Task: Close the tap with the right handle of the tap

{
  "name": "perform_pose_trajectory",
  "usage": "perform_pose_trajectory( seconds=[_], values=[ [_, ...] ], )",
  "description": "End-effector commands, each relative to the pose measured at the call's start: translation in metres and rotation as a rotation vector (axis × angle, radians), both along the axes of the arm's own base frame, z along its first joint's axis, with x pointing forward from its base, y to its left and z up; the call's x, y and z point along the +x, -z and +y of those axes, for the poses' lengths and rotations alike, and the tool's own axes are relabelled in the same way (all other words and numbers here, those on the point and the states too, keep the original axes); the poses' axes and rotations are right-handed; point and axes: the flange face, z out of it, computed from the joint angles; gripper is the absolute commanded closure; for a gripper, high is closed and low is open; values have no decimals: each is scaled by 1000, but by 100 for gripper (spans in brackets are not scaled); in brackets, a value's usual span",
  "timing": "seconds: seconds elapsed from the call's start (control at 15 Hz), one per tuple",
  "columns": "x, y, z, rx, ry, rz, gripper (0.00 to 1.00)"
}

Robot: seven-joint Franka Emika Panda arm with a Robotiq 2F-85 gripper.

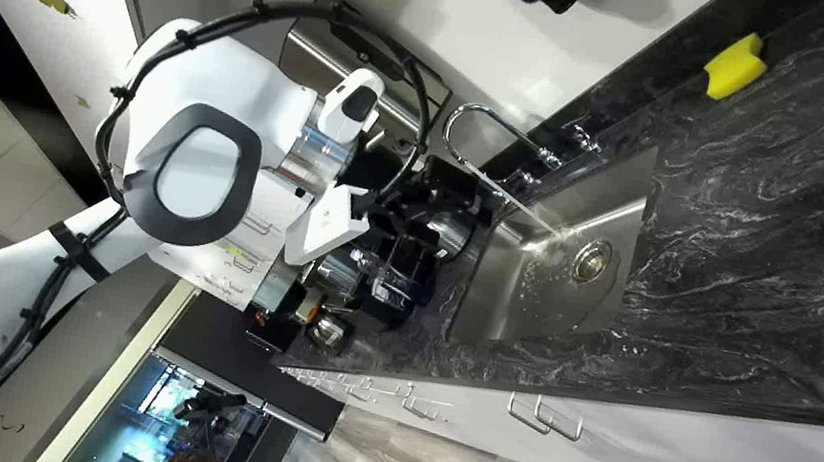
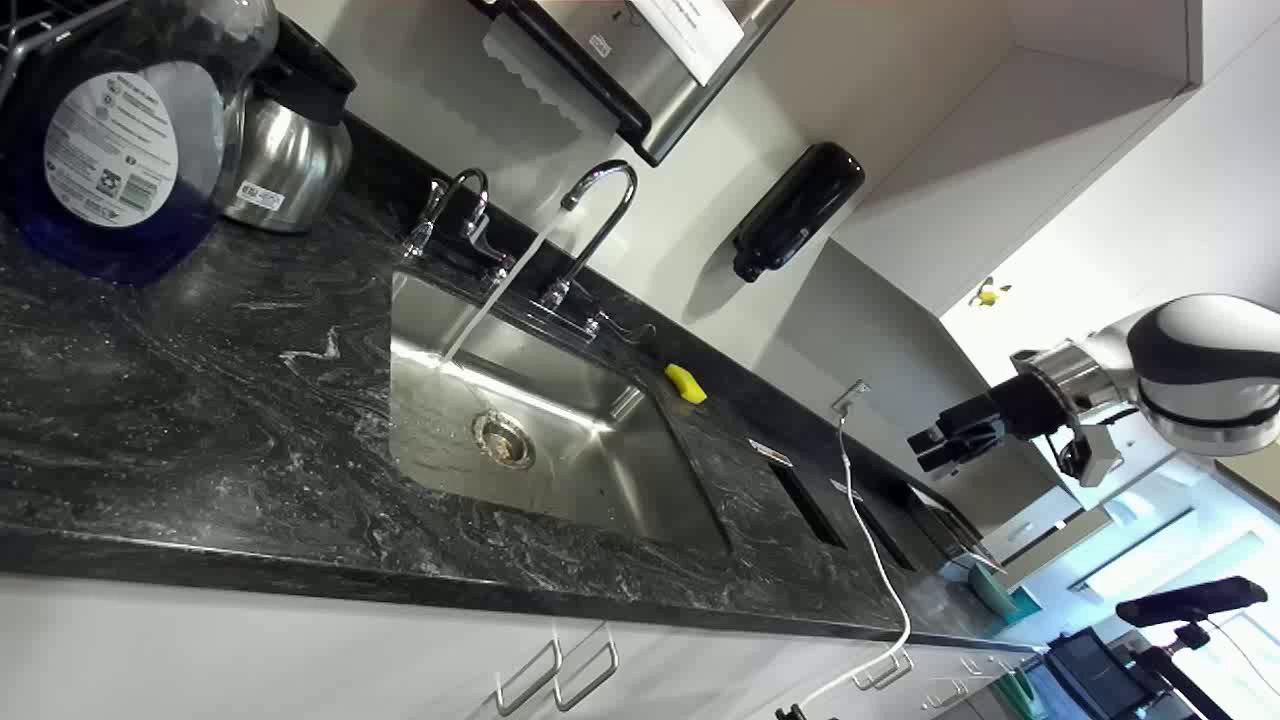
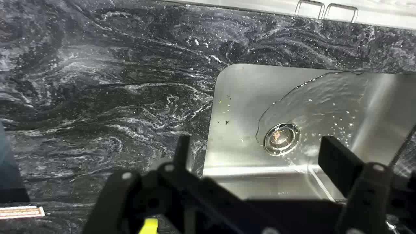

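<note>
Gripper (image 3: 258, 154) fills the near edge of the wrist view, closest thing to that lens. Jaws spread wide apart, gripping nothing; between them only a look down into the sink (image 3: 240, 94). No contact seen with anything. In an exterior view it hangs above the counter (image 2: 250, 400), well apart from the tap (image 2: 557, 292), on the side where the yellow sponge (image 2: 686, 384) lies. Tap stands behind the sink, spout (image 2: 600, 241) arched over it, water (image 2: 500, 290) running in a thin stream. Right handle (image 2: 632, 332), as I read it: the lever beside the spout's foot, sponge side (sides taken as one faces the wall (image 2: 655, 230)). That would explain the gripper's station, on the same side as the lever it needs. Spread jaws might straddle the blade, though a plain push may serve. Sponge sits near the lever; could get nudged on approach.
</note>
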Motion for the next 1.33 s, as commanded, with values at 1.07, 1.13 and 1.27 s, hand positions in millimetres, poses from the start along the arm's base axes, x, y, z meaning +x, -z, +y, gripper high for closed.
perform_pose_trajectory(
  seconds=[1.07,1.13,1.27],
  values=[
    [104,45,110,-97,-99,-151,0],
    [118,51,119,-109,-103,-156,0],
    [145,62,135,-134,-108,-153,0]
  ],
)
